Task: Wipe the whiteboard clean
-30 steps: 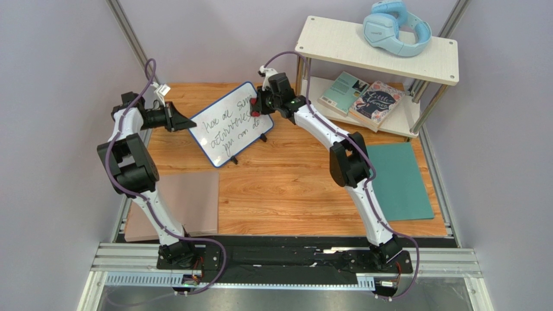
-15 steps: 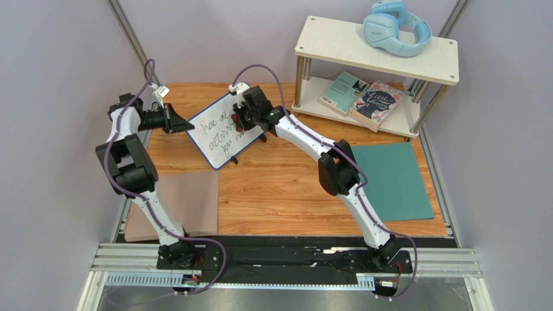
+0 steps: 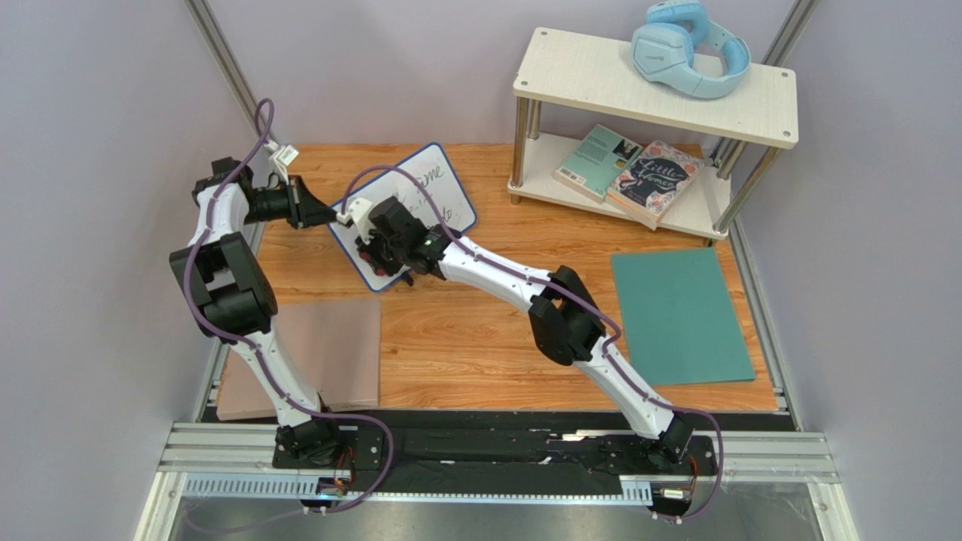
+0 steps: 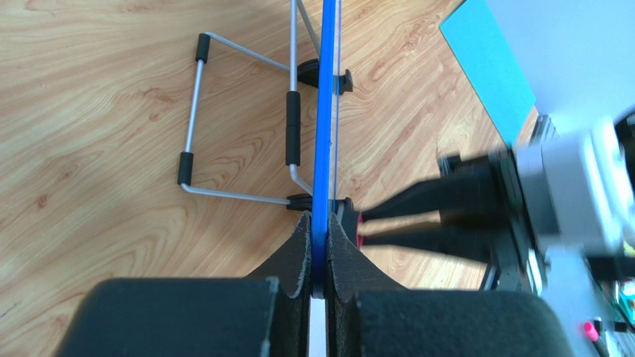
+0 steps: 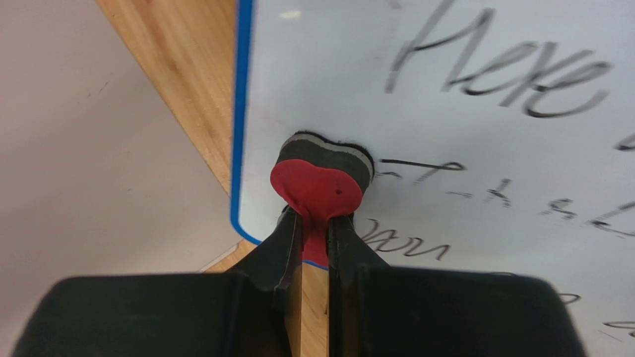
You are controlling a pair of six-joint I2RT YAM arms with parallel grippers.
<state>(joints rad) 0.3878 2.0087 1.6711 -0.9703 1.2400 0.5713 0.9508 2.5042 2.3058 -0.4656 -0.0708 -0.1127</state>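
Swept leftward since a second ago: right gripper, now at whiteboard's near-left corner, clamped on red eraser pressed to its face. Left gripper pinched on its left edge. Propped near desk's rear-left corner, long axis near-left to far-right. Shelf rear-right: headphones atop, books below.

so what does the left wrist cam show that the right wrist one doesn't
Only the left wrist view: the whiteboard edge-on, pinched in the left gripper, the wire stand behind it, and a corner of the teal mat.
Only the right wrist view: the board's face with black handwriting, and the pinkish mat.
Both: the board's blue frame, the wooden table, and the right gripper holding the red eraser against the board.
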